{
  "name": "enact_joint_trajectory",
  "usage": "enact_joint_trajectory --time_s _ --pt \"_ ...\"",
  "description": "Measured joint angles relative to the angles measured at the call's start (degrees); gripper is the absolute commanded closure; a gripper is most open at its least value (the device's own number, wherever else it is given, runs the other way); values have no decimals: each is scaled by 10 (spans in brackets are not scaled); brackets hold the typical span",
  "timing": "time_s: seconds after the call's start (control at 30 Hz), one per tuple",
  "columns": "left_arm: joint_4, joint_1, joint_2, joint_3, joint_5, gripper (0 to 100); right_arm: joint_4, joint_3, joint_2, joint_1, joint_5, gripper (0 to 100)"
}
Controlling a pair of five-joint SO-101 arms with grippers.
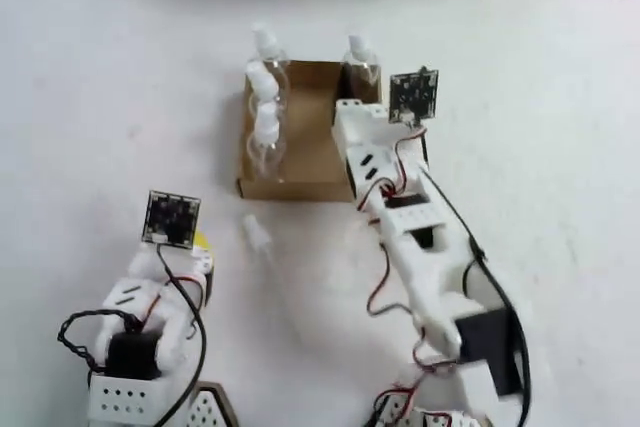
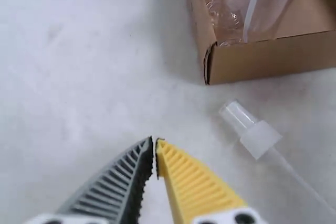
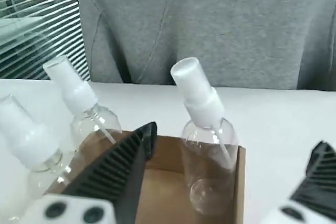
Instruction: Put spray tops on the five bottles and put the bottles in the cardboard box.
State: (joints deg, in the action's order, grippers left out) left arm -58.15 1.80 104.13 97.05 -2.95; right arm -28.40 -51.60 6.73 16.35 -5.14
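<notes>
One spray top (image 2: 251,129) just beside left hand (image 2: 155,144), fingers together | right hand (image 3: 234,140) apart, bottle (image 3: 206,156) ahead

Bright, even light washes the white desk (image 1: 90,77) almost to blankness in the high view, and the shadows on it are faint and soft-edged. In the left wrist view a dim, diffuse shadow lies on the desk ahead of the left gripper (image 2: 154,148), against the corner of the cardboard box (image 2: 262,59). The spray top (image 2: 251,129) just beside that gripper's tip throws scarcely any shadow. Beyond the right gripper (image 3: 235,139), daylight glows through window blinds (image 3: 37,24), and the clear bottles (image 3: 207,156) carry small glints. That gripper's fingers (image 3: 115,171), close to the lens, look soft, as does the grey backdrop (image 3: 210,24) behind.
</notes>
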Motion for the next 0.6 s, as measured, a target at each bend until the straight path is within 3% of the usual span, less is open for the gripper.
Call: enact_joint_trajectory --time_s 0.2,0.5,0.6 --pt "0 0 0 0 0 976 177 -45 153 0 0 608" --pt "0 0 0 0 0 976 521 -65 406 1 0 608" --pt "0 0 0 0 0 976 629 -65 479 1 0 657"
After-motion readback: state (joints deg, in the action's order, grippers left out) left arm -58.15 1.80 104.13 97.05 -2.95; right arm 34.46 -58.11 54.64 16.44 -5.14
